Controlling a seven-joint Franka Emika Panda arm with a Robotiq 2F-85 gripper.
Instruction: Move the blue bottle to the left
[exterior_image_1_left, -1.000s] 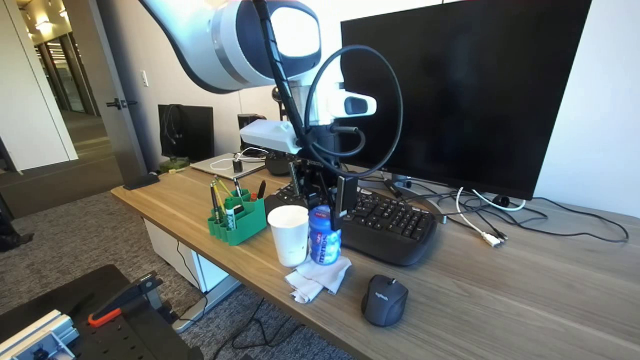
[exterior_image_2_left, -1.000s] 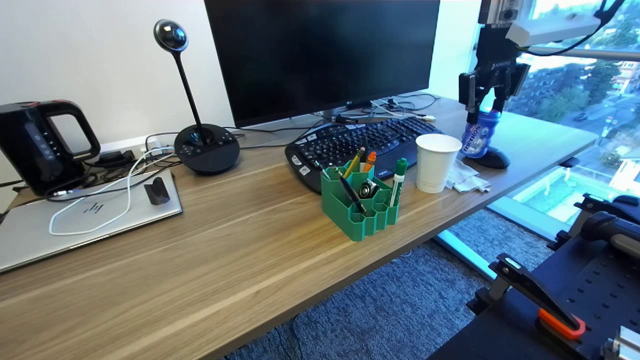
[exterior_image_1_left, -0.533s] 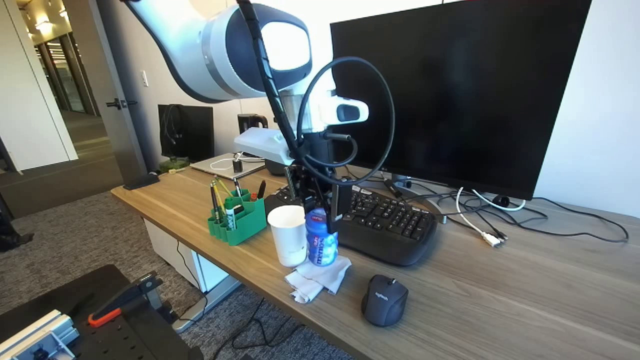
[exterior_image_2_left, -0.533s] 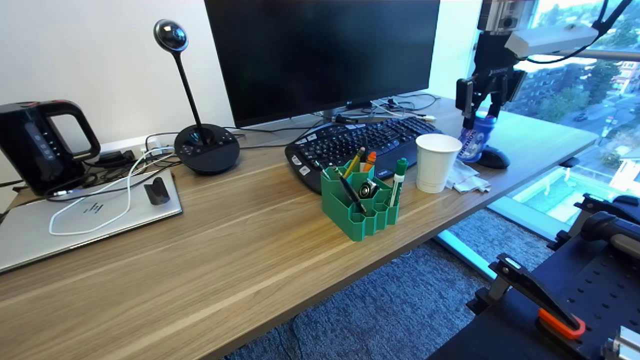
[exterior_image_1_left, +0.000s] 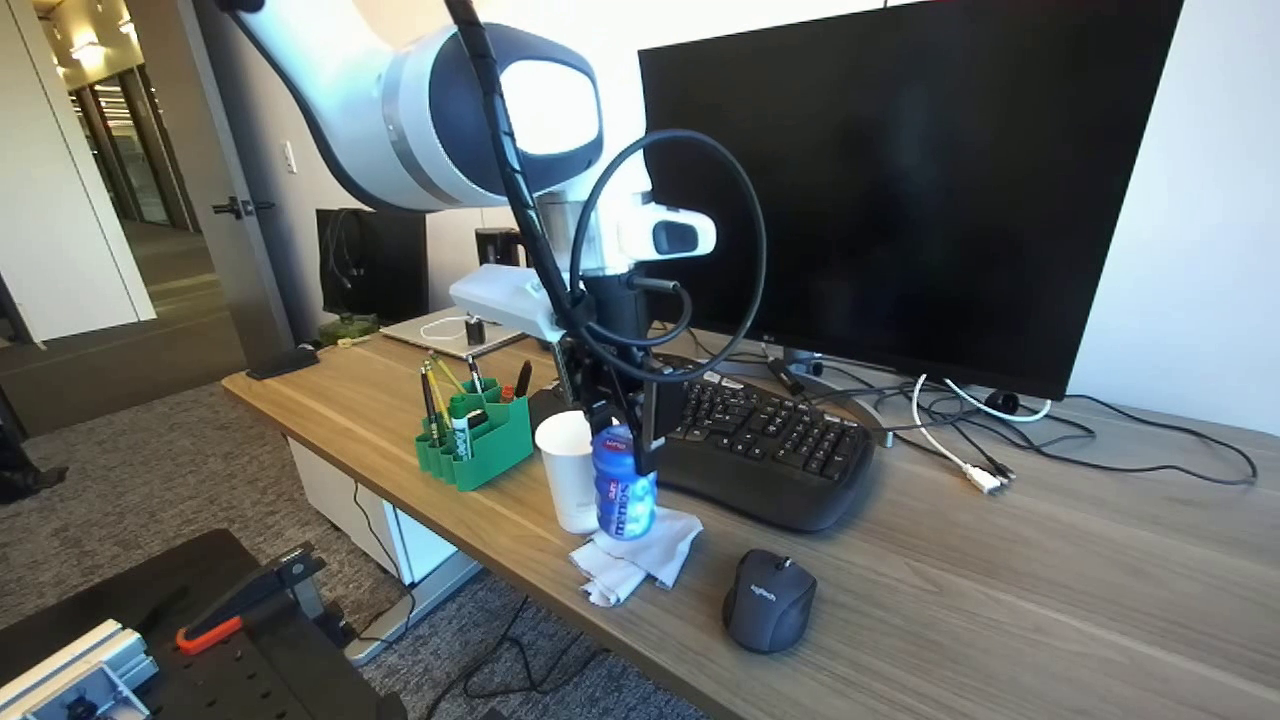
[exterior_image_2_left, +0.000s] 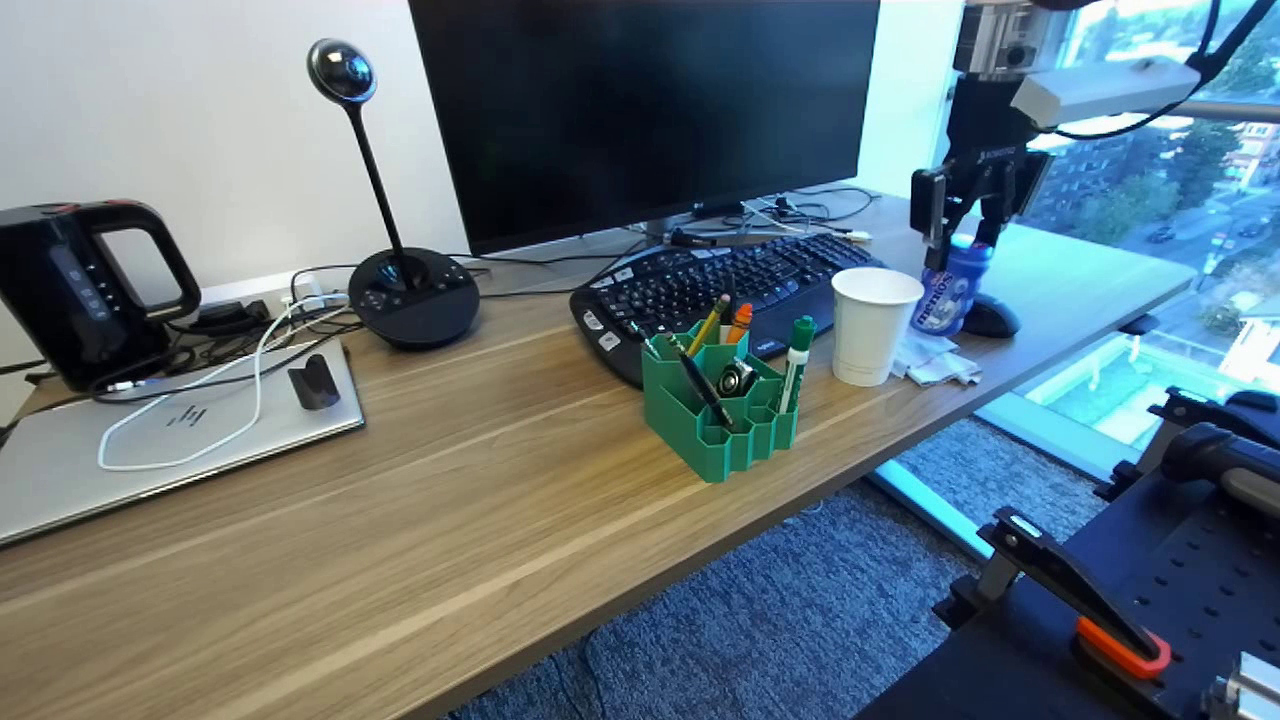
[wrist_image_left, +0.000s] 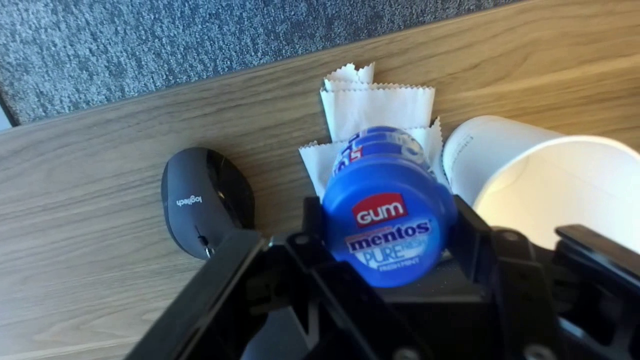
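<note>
Closely, white cup (wrist_image_left: 545, 187) and mouse (wrist_image_left: 202, 202) flank the blue bottle (wrist_image_left: 390, 215).

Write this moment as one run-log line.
gripper: closed on blue bottle | placement: over cloth, contact unclear | cup: beside blue bottle | mouse: on desk | release: not yet

The rounded arm (exterior_image_1_left: 345, 112) is coloured white, with a dark blue cover (exterior_image_1_left: 456, 118). A thick black cable (exterior_image_1_left: 514, 165) and a thinner looped cable (exterior_image_1_left: 761, 240) are carried beside it. On the black gripper (wrist_image_left: 390, 222), round screws (wrist_image_left: 538, 352) are seen.
</note>
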